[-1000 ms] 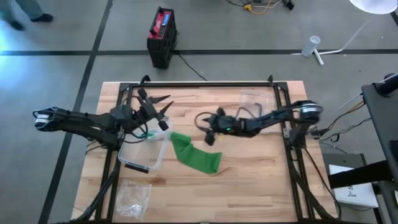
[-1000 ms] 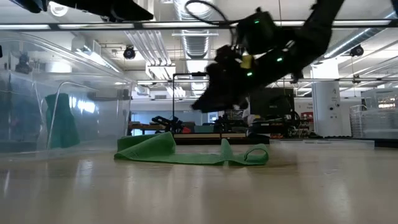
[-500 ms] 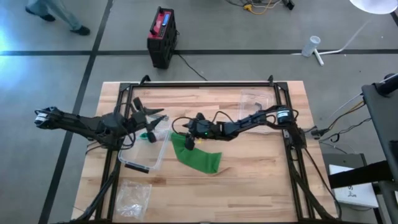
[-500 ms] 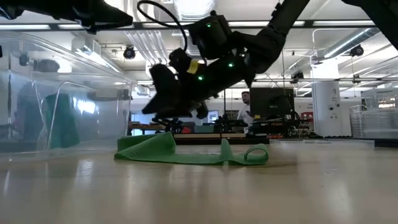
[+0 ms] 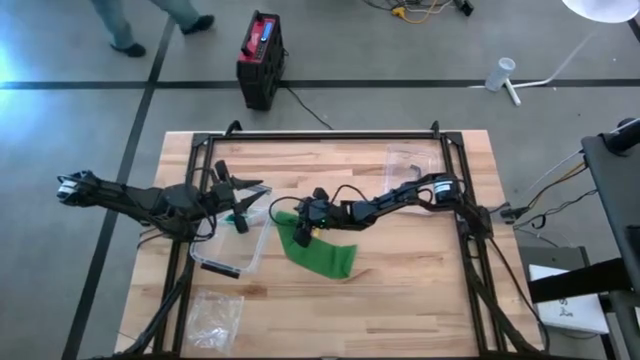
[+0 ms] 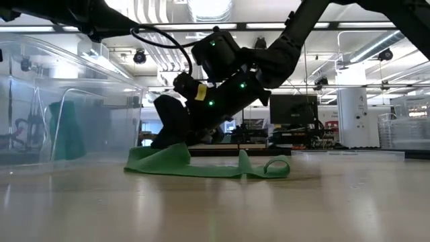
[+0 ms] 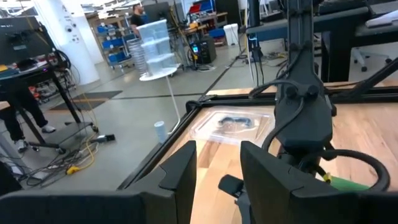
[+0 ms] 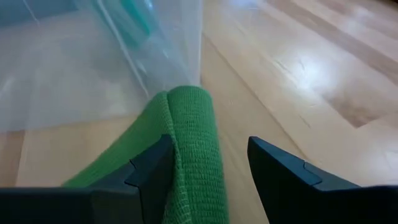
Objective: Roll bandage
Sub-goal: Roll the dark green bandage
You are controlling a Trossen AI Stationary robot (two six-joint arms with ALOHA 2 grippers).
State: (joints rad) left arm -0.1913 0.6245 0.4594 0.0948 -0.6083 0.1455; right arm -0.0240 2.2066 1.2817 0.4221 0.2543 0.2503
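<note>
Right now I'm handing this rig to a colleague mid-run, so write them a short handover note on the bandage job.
Right gripper: open, low at the table, fingers straddling the raised end of the green bandage nearest the clear plastic container; not closed on it.
Left gripper: above the container's far edge, holding nothing visible, waiting.
Bandage: lying unrolled and rumpled on the wooden table, one end beside the container.
Other items: a clear plastic bag at the table's near left corner.
Done: right arm lined up on the bandage end.
Left: grip the end, roll the whole strip.
</note>
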